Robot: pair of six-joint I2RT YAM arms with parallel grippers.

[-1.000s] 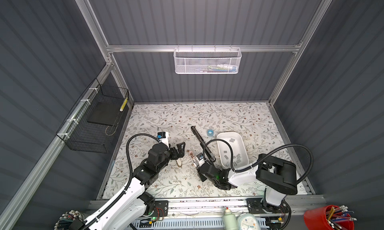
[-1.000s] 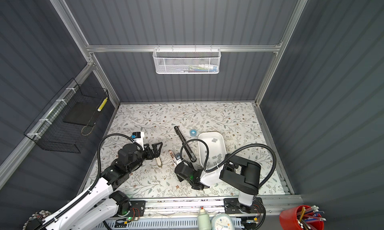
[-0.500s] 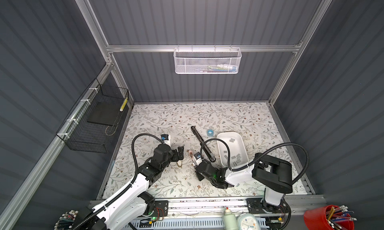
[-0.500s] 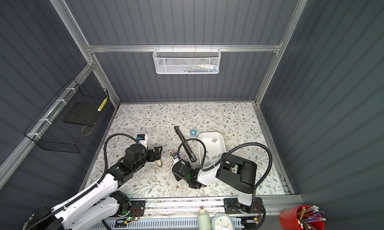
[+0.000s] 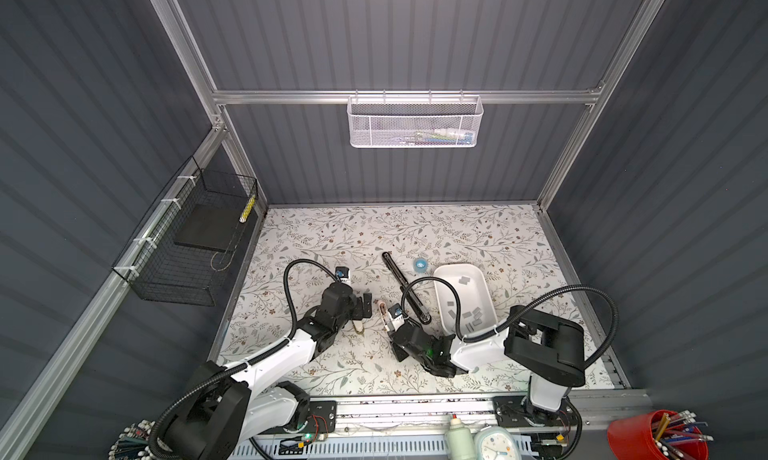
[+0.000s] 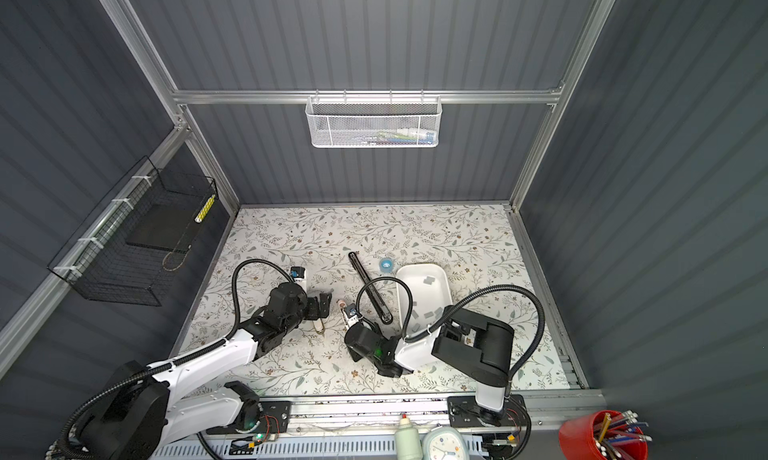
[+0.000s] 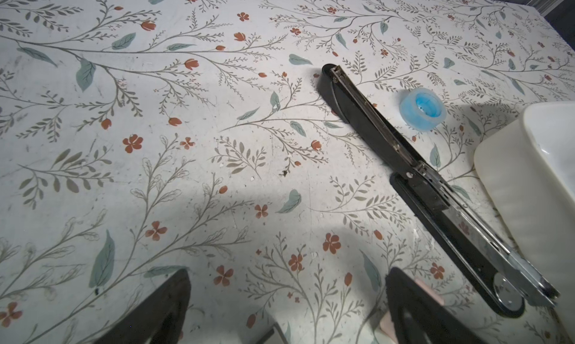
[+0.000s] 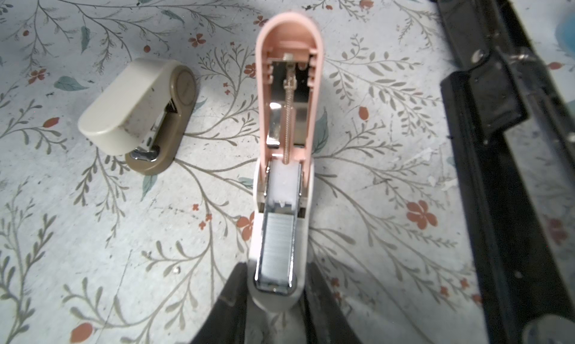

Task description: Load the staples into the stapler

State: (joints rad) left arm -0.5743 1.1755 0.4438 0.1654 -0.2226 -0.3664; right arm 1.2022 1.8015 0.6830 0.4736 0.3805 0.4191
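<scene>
While the pink stapler [image 8: 284,177] lies folded open on the floral tabletop [image 7: 155,171], its white base is clamped between the fingers of the right gripper [image 8: 275,266], one pressed to each side. A loaded strip [image 8: 275,243] of grey staples is seated in its magazine, just ahead of the white pusher. The spring and pink lid are laid out flat beyond. In both top views this gripper is seen reaching in from between 4 and 5 o'clock of that stapler.

Left gripper [image 7: 287,272]: jaws are spread wide, and only bare tabletop is seen in the gap. It is placed at 9 o'clock of the pink stapler, near but apart.

Loose staples [image 5: 476,312]: several small grey strips are scattered inside the white tray [image 5: 487,289], most toward its near end, one toward the far end. The tray is set at 3 o'clock of the black stapler [image 5: 405,287], just beside it; contact cannot be told.

The black stapler is opened out flat and laid from 11 to 5 o'clock near table centre. A blue tape roll [image 5: 420,264] is parked at 1 o'clock of it, apart. A beige stapler [image 8: 124,109] is seen closed at 8 o'clock of the pink one, just beside the left gripper's fingers.
</scene>
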